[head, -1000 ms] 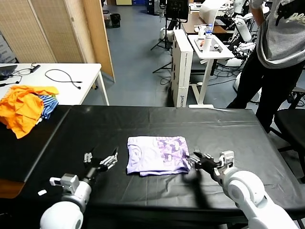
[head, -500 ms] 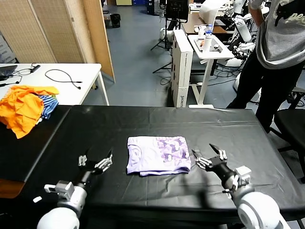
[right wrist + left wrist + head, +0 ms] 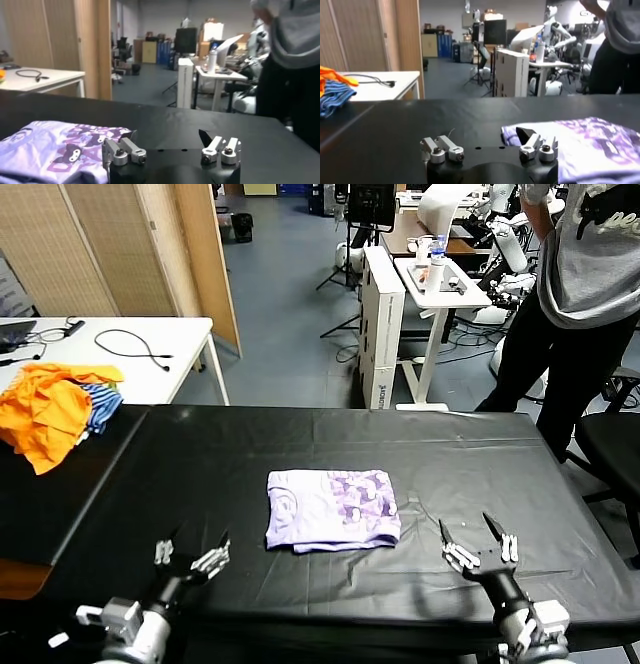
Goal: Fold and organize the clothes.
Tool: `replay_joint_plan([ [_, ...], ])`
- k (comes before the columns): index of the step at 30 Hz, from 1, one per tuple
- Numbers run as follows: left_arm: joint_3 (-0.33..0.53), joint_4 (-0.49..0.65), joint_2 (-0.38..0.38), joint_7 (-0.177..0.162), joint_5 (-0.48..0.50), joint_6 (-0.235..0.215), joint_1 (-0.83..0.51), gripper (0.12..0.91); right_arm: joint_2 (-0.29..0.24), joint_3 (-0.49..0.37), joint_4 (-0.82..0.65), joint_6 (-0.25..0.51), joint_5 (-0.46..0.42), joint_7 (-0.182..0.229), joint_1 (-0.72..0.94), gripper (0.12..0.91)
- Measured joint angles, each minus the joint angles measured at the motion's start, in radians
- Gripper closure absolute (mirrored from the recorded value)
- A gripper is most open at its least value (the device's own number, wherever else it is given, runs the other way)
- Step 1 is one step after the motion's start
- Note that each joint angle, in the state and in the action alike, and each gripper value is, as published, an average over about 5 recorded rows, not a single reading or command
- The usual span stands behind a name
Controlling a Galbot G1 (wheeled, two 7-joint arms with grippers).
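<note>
The clothes are one pale lavender T-shirt (image 3: 331, 509), folded into a small rectangle on the black table (image 3: 300, 444), its purple print facing up on the right half. In the left wrist view the T-shirt (image 3: 590, 145) lies to the right of that gripper; in the right wrist view the T-shirt (image 3: 55, 150) lies close by. My left gripper (image 3: 190, 552) hovers near the table's front edge, left of the shirt, open and holding nothing. My right gripper (image 3: 478, 543) hovers right of the shirt near the front edge, open with nothing in it.
A heap of orange and blue-striped garments (image 3: 55, 409) lies at the table's far left. A white side table (image 3: 110, 354) with cables stands behind it. A person (image 3: 580, 294) stands at the back right beside a black chair (image 3: 615, 444).
Both arms have pulled back toward the table's front edge, away from the folded shirt. The right gripper was at the shirt's right edge and has drawn clear of it, open.
</note>
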Motion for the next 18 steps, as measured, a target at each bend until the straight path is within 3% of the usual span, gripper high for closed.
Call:
replay_joint_plan([
  [8,-0.032,-0.059,-0.016,-0.034,-0.001,-0.033,0.13,0.123,0.034,0.003,0.024,0.065,-0.038,0.02,-0.103,0.118],
  [18,-0.034,-0.08,-0.057,-0.032,0.034,-0.05,0.248,0.123,0.048,0.001,0.04,0.064,-0.02,0.034,-0.19,0.118],
])
